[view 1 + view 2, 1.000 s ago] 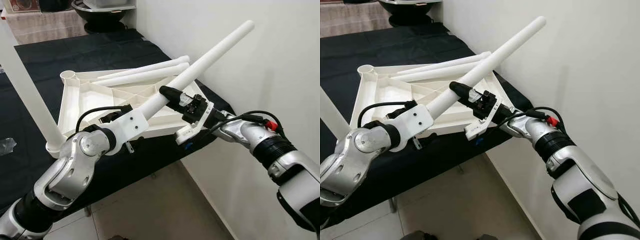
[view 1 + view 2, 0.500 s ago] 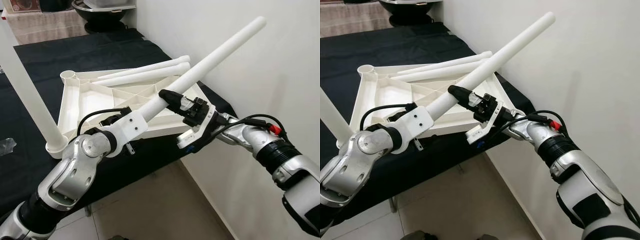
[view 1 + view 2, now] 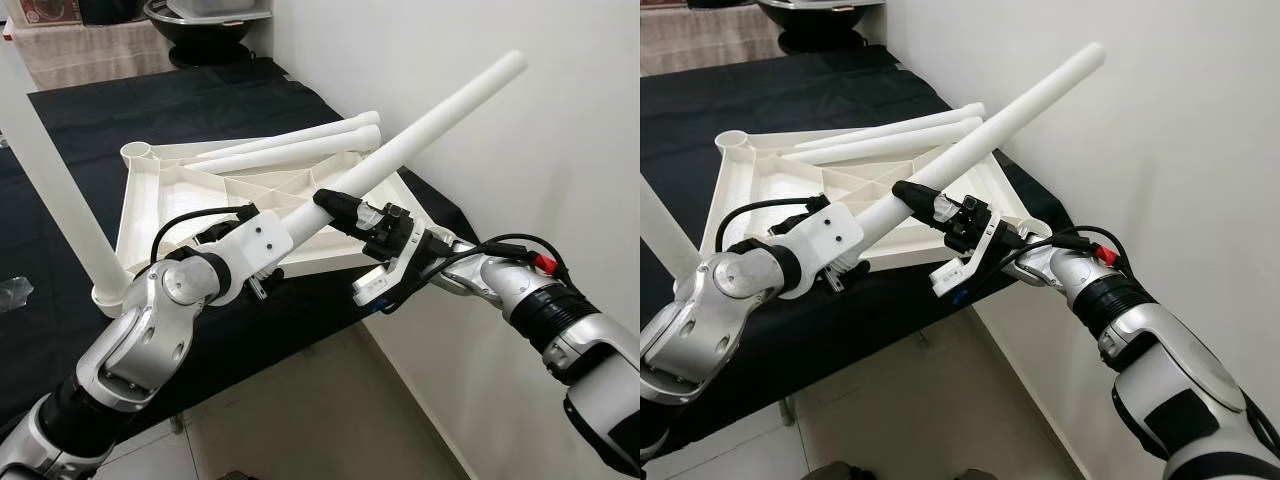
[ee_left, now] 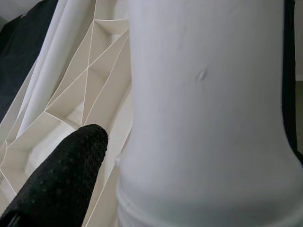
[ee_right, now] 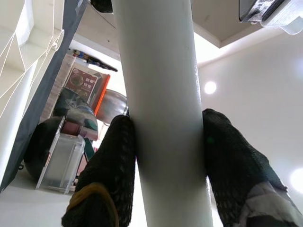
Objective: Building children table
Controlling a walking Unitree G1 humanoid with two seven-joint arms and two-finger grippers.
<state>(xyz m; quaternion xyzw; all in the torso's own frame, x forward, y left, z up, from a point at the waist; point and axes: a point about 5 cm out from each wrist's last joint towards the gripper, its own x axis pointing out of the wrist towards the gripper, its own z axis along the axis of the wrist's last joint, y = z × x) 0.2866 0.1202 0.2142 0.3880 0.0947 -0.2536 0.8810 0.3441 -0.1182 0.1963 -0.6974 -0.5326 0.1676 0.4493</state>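
Both grippers at one white leg, held aslant above the tabletop's near corner.

Leg (image 3: 420, 135) rises toward the wall. Right gripper (image 3: 335, 203) clamps it low down, a finger (image 5: 113, 161) on each side; left gripper (image 3: 262, 238) is open around its lower end. Ribbed tabletop (image 3: 190, 200) lies upside down on a black cloth (image 3: 200, 100); two more legs (image 3: 290, 145) rest across it, another (image 3: 60, 200) stands in a corner socket.

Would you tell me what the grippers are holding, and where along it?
Only the right gripper holds the white leg: the left gripper is open around its lower end, the right gripper just above, near it.
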